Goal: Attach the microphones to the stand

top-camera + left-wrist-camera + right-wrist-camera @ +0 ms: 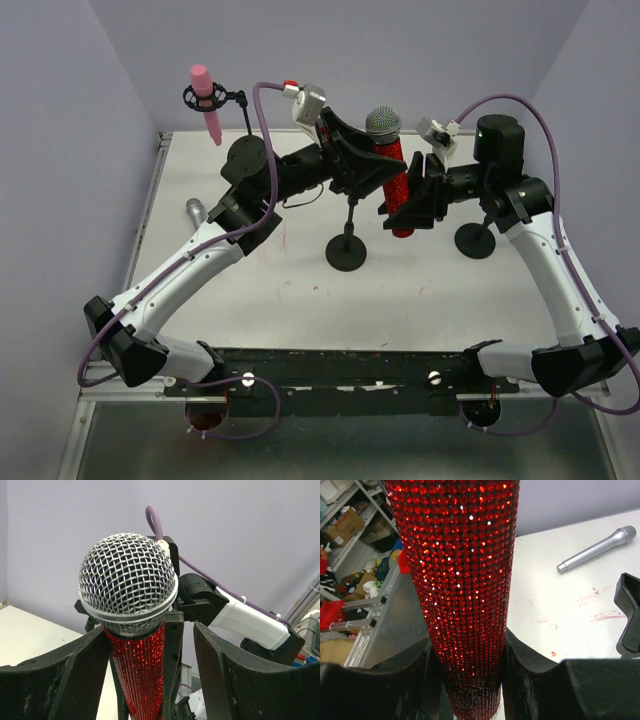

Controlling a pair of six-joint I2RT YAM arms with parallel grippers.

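The red microphone is standing upright, mesh head up, above the worktop near the middle stand. The right end effector is grasping its glittering lower body, both fingers pressing against the sides. The left end effector is sitting released around the body just under the head, with one finger close to the body and the other standing clear of it. The microphone is not seated in a clip. The pink microphone is hanging in a holder at the far left. The silver microphone is lying flat on the worktop.
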